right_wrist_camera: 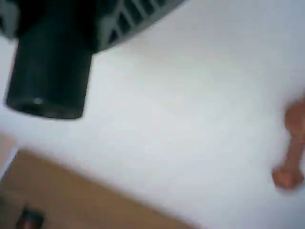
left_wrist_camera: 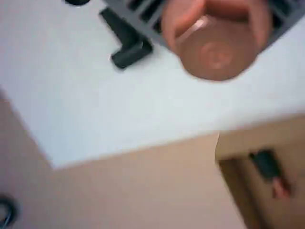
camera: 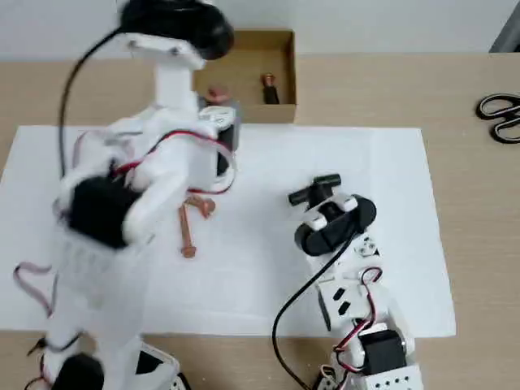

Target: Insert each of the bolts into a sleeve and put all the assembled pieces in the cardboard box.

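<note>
The left tool [camera: 218, 107] is clenching a copper-coloured metal bolt [left_wrist_camera: 217, 50], whose round head is facing the wrist camera. This tool is hanging at the far edge of the white paper sheet [camera: 390, 244], just near of the open brown cardboard box [camera: 290, 73]. The right tool [camera: 325, 203] is grasping a black cylindrical sleeve [right_wrist_camera: 47, 71] over the middle of the sheet, to the right of the left arm. Inside the box, one assembled piece [camera: 268, 88], a copper-coloured bolt seated in a black sleeve, is lying beside the right wall. Two loose copper-coloured bolts [camera: 189, 227] are lying close together on the sheet, near of the left tool; whether they are touching cannot be told. A pair of black-handled scissors [camera: 500, 114] is resting on the tan wooden surface [camera: 479, 244] at the far right, well apart from the sheet.
</note>
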You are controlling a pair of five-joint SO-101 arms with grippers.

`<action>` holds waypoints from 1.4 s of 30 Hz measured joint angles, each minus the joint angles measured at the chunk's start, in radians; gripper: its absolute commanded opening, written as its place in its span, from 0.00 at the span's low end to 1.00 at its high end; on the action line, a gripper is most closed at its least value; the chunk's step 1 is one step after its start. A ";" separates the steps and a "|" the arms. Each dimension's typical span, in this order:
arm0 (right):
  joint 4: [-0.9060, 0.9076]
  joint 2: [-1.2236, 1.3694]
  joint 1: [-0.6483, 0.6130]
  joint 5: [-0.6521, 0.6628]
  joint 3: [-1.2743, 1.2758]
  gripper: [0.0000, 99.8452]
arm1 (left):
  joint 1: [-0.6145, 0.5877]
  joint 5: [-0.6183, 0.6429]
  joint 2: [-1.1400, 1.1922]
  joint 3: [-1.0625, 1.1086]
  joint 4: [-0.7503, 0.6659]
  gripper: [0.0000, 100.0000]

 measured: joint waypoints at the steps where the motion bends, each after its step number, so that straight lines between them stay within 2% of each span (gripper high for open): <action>1: -0.028 0.000 -0.002 -0.021 0.000 0.00 | 0.000 0.000 -0.035 0.026 -0.023 0.00; 6: -0.087 0.000 -0.002 -0.081 0.000 0.00 | 0.000 0.000 -0.195 0.239 -0.176 0.00; 12: -0.160 -0.002 -0.003 -0.187 0.000 0.00 | 0.000 0.000 -0.298 0.569 -0.459 0.00; 15: -0.215 -0.002 -0.003 -0.236 0.000 0.00 | 0.000 0.000 -0.308 0.649 -0.523 0.00; 22: -0.315 -0.002 -0.040 -0.270 0.000 0.00 | 0.005 0.000 -0.318 0.655 -0.548 0.00; 32: -0.315 -0.002 -0.097 -0.270 0.000 0.00 | 0.133 0.000 -0.318 0.655 -0.548 0.00; 35: -0.315 -0.002 -0.117 -0.270 0.000 0.00 | 0.143 0.002 -0.299 0.635 -0.588 0.00; 42: -0.315 -0.002 -0.149 -0.270 0.000 0.00 | 0.147 0.130 -0.176 0.537 -0.655 0.00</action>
